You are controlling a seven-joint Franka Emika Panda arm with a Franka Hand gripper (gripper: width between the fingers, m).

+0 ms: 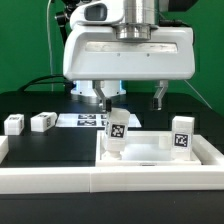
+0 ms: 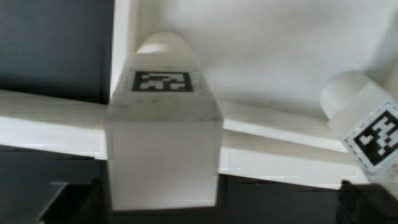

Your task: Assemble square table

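Observation:
The white square slab (image 1: 145, 152) lies in the corner of the white border wall. One tagged white leg (image 1: 117, 130) stands upright on its part nearer the exterior view's left. A second leg (image 1: 182, 136) stands at its right. Two more legs (image 1: 13, 124) (image 1: 42, 121) lie loose on the black table at the left. My gripper (image 1: 134, 100) hovers just above the first leg with jaws wide apart, holding nothing. In the wrist view the leg (image 2: 160, 130) rises between the dark fingers (image 2: 71, 203), closer to one of them. The second leg (image 2: 368, 122) and the slab (image 2: 267, 60) also show there.
The marker board (image 1: 85, 120) lies flat behind the slab. The long white border wall (image 1: 60, 178) runs along the front and up the right side (image 1: 212, 148). The arm's broad white body hangs over the middle of the scene.

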